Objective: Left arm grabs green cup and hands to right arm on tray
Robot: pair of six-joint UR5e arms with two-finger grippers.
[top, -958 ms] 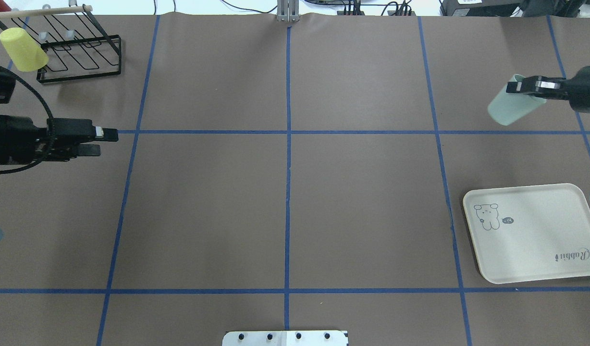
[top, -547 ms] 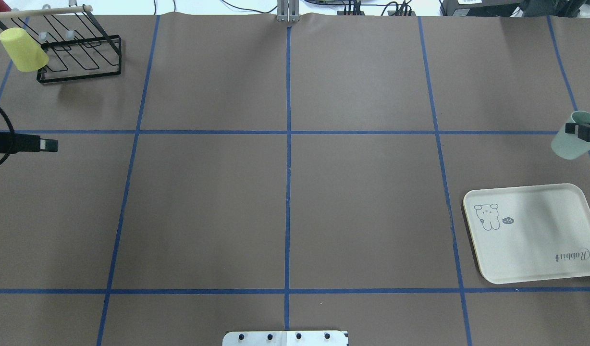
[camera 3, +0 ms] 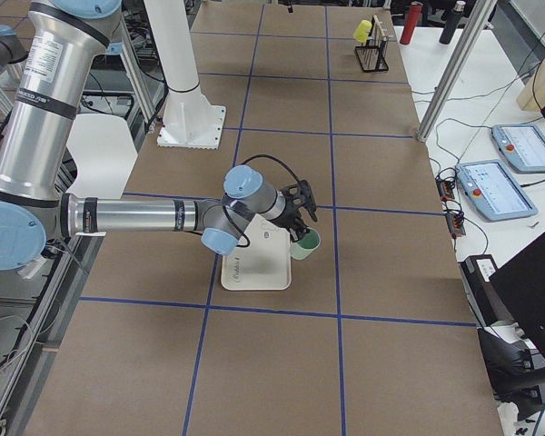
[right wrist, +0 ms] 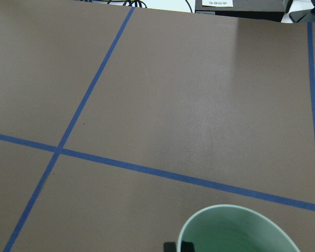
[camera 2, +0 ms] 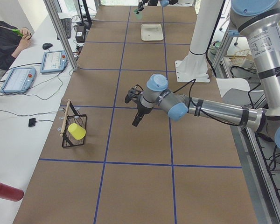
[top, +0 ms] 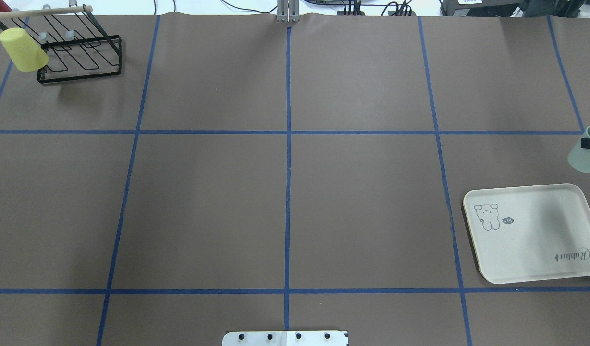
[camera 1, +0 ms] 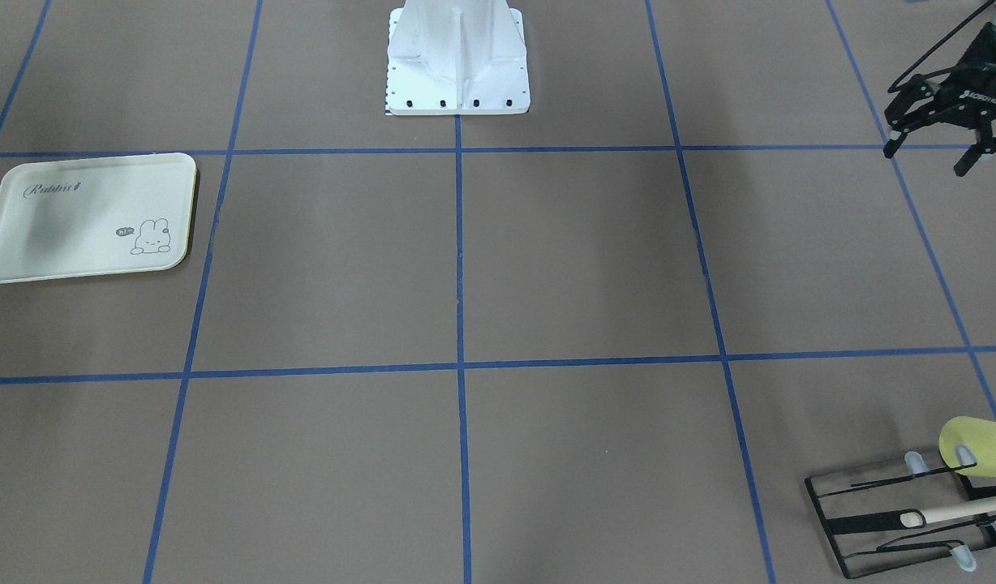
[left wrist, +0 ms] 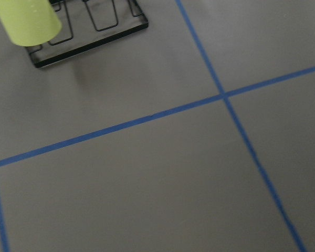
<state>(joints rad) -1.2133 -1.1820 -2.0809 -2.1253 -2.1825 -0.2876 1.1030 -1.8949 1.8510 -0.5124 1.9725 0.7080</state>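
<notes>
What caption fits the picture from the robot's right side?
Right gripper holds the green cup near the cream tray.

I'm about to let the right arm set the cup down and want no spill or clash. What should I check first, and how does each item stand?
1. Green cup held by the right gripper: ok, a finger sits at its rim.
2. Tray bare of other things: ok.
3. Cup above the tray: not ok. In the overhead view it hangs beyond the tray's far rim.
4. Cup mouth up: ok in the right-side view.
5. Left gripper out of the way: ok, open and far across the table.
6. Cup's height over the table: ok, it hangs well clear.
</notes>
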